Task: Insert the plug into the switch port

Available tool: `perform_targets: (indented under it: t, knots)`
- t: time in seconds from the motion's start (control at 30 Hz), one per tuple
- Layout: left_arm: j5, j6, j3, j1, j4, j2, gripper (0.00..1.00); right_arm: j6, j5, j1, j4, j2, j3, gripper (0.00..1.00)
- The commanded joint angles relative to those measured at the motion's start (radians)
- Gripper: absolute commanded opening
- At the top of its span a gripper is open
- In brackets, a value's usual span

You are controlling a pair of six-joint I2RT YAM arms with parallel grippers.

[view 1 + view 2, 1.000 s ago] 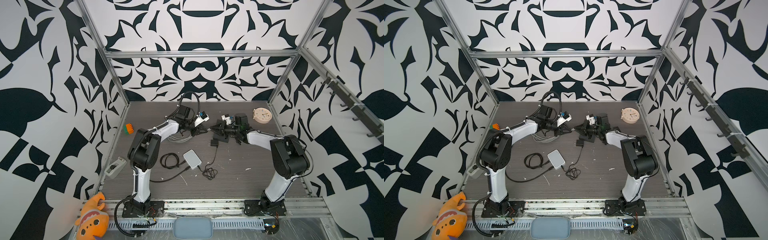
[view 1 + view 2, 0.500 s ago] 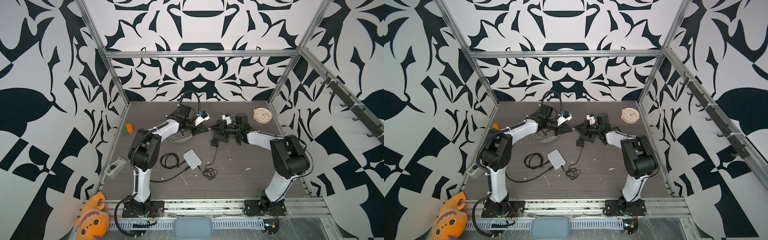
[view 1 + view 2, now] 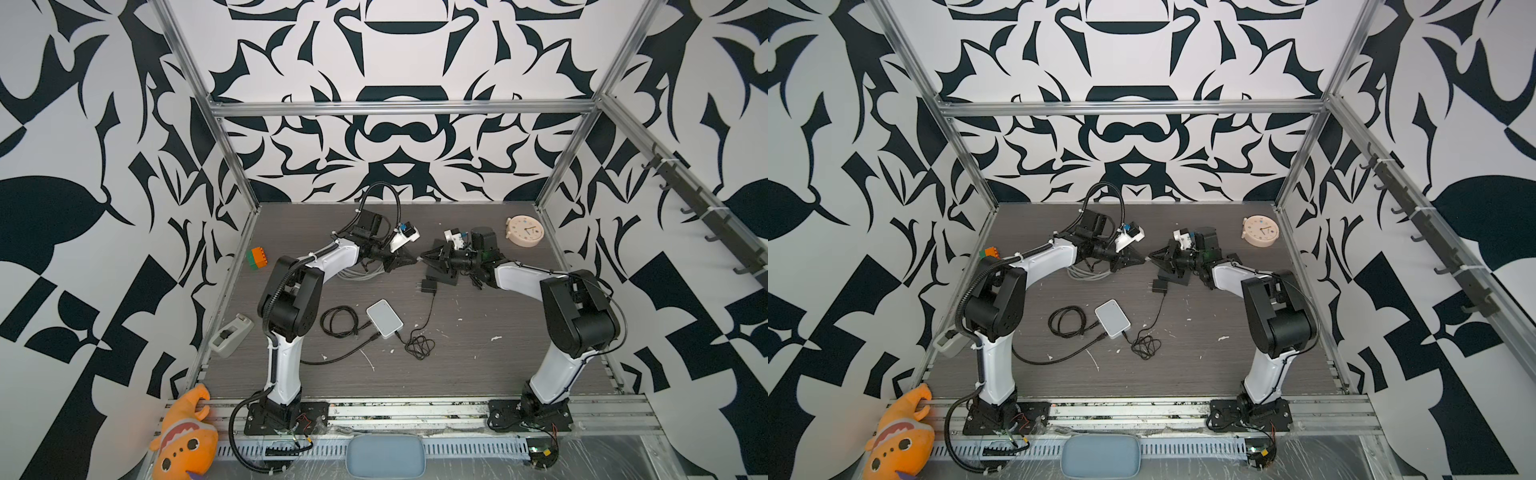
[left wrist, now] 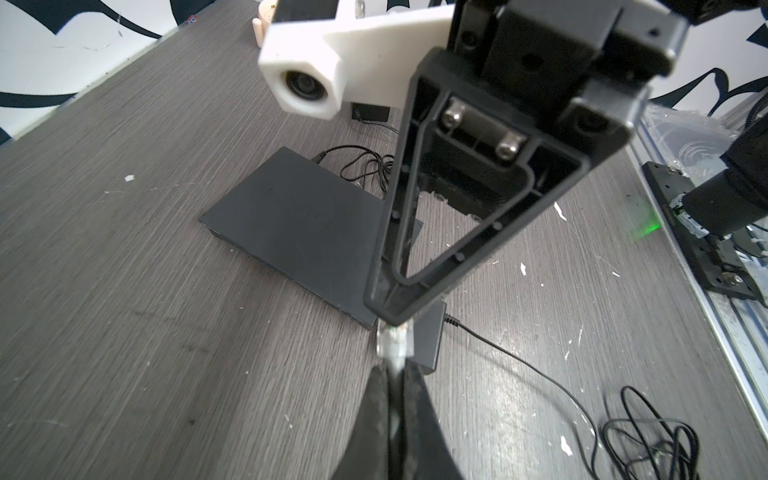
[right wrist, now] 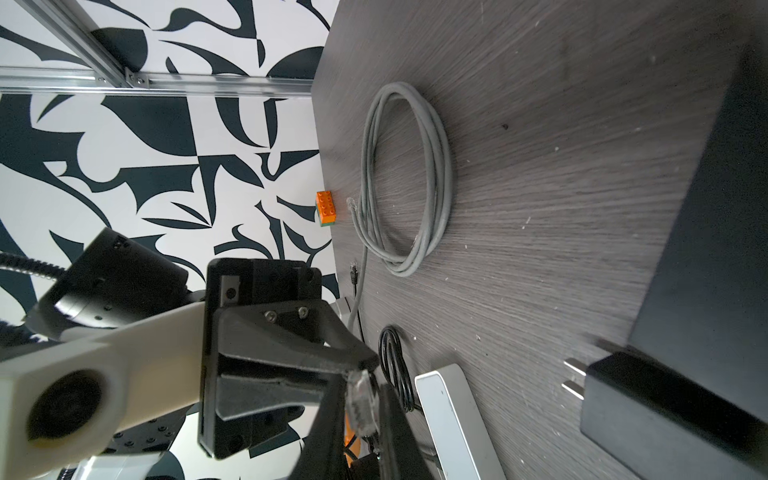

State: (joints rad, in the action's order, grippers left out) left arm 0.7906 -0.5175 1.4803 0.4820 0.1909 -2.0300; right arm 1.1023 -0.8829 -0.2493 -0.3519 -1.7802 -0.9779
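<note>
The clear plug (image 4: 395,340) on a grey cable hangs above the table, between the two grippers' tips at the back middle. My left gripper (image 4: 395,368) is shut on the cable just behind the plug; in both top views its tips (image 3: 415,261) (image 3: 1144,261) meet the right gripper (image 3: 423,258). In the right wrist view the plug (image 5: 361,403) sits between the right gripper's (image 5: 361,382) fingers, which stand close on both sides; whether they pinch it does not show. The switch (image 3: 442,276) (image 4: 299,224), a flat black box, lies below the right gripper. Its ports are hidden.
A black power adapter (image 3: 427,286) with a thin cord lies beside the switch. The grey cable coil (image 5: 407,178) lies under the left arm. A white box (image 3: 384,319) and black cable loops (image 3: 338,322) lie nearer the front. An orange-green brick (image 3: 257,258) and a clock (image 3: 524,231) sit near the side walls.
Both arms stay almost where they were, tips together at the plug. No other movement shows.
</note>
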Motion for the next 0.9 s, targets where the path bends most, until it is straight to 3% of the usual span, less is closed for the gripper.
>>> perform_targets:
  t: [0.0,0.2,0.4,0.6,0.87]
  knots:
    - [-0.002,-0.061,0.055,-0.019,0.098,-0.038,0.00,-0.115,0.024,0.052,0.110,0.063,-0.007,0.30]
    - [-0.103,-0.167,0.152,-0.016,0.279,-0.119,0.00,-0.398,0.156,0.145,0.452,0.113,-0.057,0.35]
    - [-0.204,-0.247,0.275,-0.001,0.424,-0.225,0.00,-0.575,0.317,0.185,0.621,0.113,-0.087,0.37]
    - [-0.234,-0.271,0.401,0.027,0.544,-0.333,0.00,-0.616,0.349,0.186,0.640,0.061,-0.100,0.38]
    - [-0.272,-0.327,0.549,0.048,0.683,-0.425,0.00,-0.679,0.347,0.184,0.605,0.030,-0.105,0.50]
